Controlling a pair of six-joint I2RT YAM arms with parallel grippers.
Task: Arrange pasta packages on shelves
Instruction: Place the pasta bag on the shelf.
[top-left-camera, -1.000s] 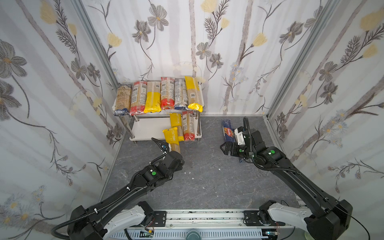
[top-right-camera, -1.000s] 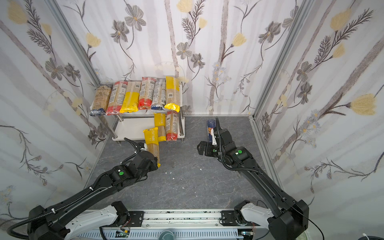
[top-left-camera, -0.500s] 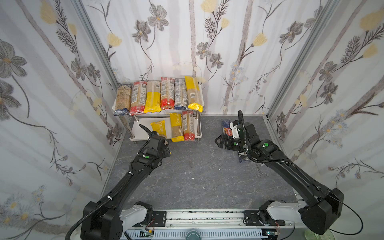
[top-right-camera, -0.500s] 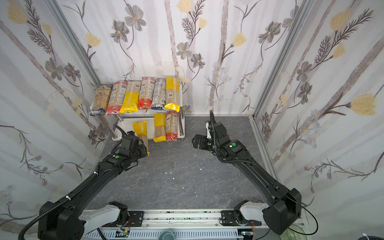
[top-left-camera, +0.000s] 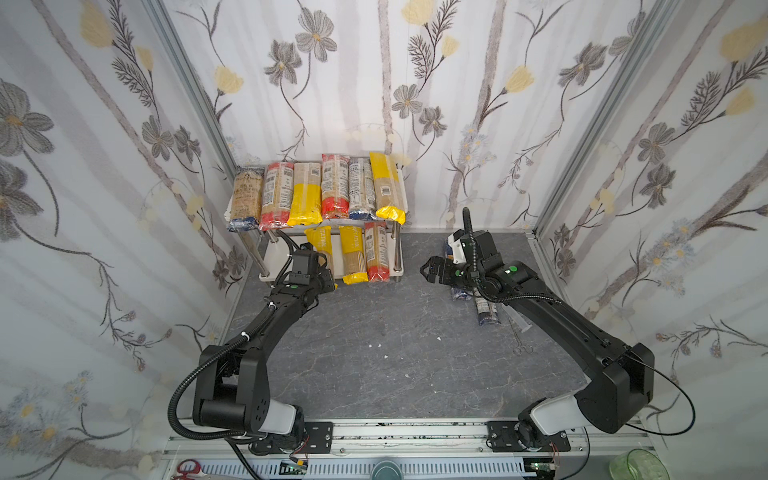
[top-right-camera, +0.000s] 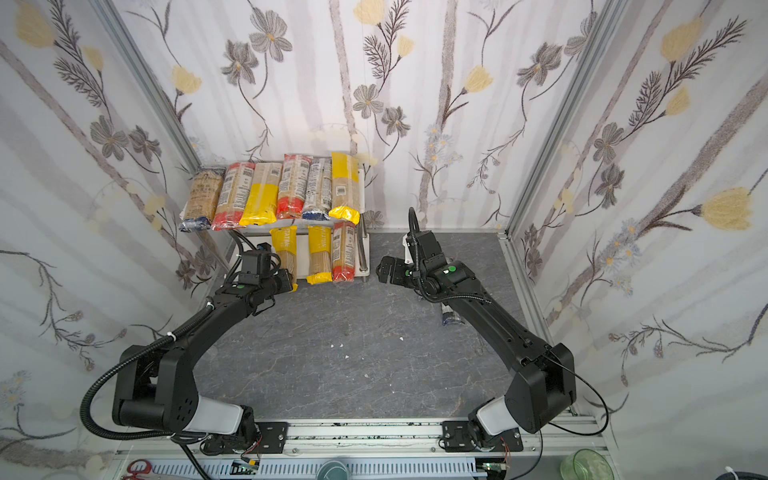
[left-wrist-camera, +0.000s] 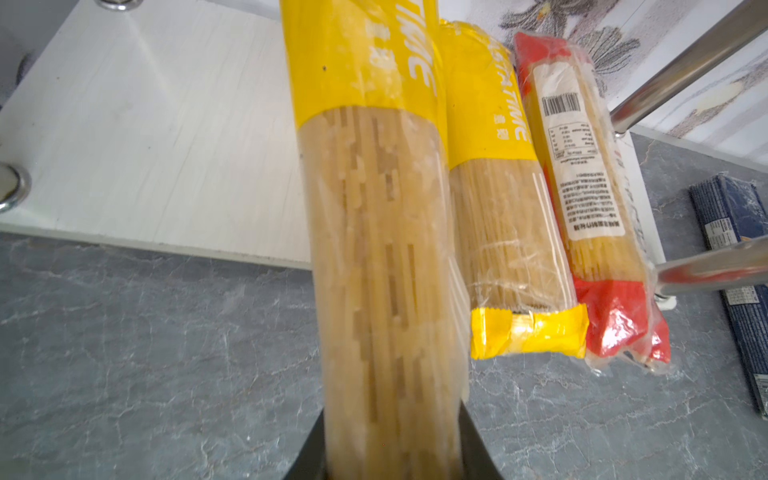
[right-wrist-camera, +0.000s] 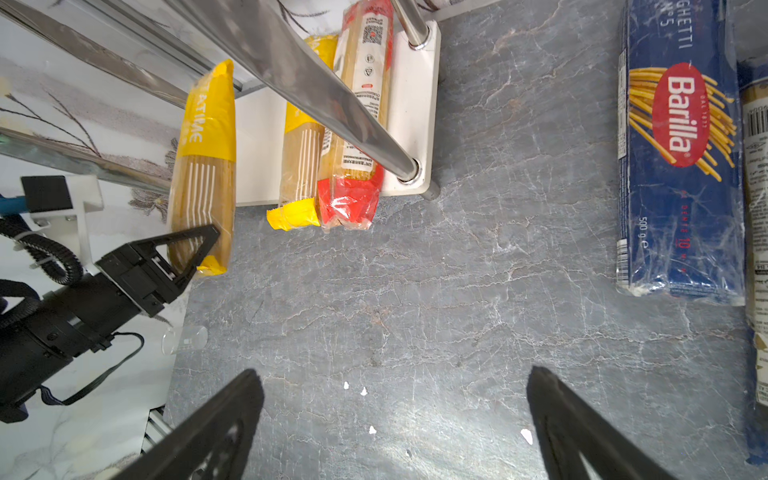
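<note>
The shelves (top-left-camera: 275, 254) stand at the back left, white boards on shiny posts. Several pasta packages (top-left-camera: 334, 188) lie side by side on the top board. On the lower board (left-wrist-camera: 166, 124) lie a yellow packet (left-wrist-camera: 494, 174) and a red-ended packet (left-wrist-camera: 590, 187). My left gripper (left-wrist-camera: 392, 440) is shut on the near end of another yellow-labelled packet (left-wrist-camera: 374, 208); its far end reaches over the lower board, beside those two. My right gripper (right-wrist-camera: 395, 395) hangs open over bare floor, right of the rack. A blue Barilla packet (right-wrist-camera: 681, 166) and another packet (top-left-camera: 486, 309) lie on the floor under my right arm.
Flowered walls close in the back and both sides. The rack's metal posts (right-wrist-camera: 332, 104) stand close to my right gripper. A small clear beaker (right-wrist-camera: 185, 338), thin forceps (top-left-camera: 519, 345) and white crumbs (top-left-camera: 385, 356) lie on the grey floor. A green glass (top-left-camera: 636, 465) sits at the front right.
My left gripper has carried the yellow packet from the floor in front of the rack and lined it up into the lower shelf. My right gripper, still open, has drawn left off the blue packets.
</note>
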